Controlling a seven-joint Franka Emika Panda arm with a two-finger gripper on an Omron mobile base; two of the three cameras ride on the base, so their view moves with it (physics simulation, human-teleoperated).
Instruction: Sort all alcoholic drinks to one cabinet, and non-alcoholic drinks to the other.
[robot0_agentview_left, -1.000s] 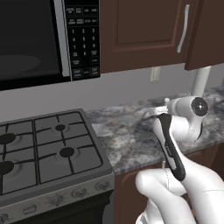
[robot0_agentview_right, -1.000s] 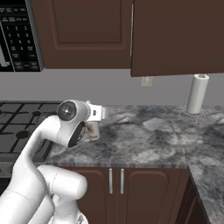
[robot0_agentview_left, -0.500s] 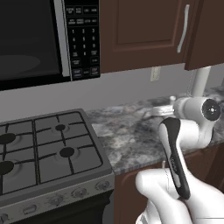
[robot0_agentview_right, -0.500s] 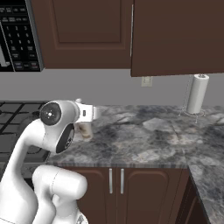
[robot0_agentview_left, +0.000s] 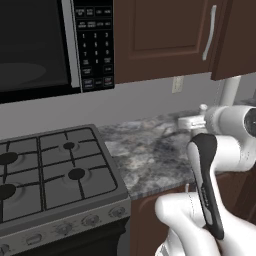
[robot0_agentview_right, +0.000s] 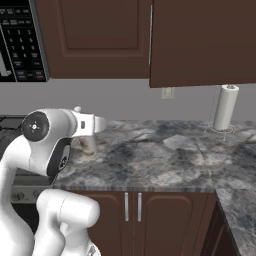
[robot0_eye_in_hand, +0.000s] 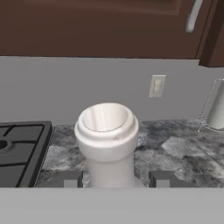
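Your gripper is clamped on the slim pale bottle; keep it upright while you lift toward the wall cabinet.

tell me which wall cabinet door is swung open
The right door, above the paper towel roll; it juts out lower than the closed panelled door.

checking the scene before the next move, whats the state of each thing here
bottle: upright, no cap on, between the fingertips
gripper: closed on the bottle
wall cabinet door by the microwave: shut
wall cabinet door above the paper towel: swung open
low cabinet doors: shut
microwave door: shut
stove burners: no flame
paper towel roll: standing upright
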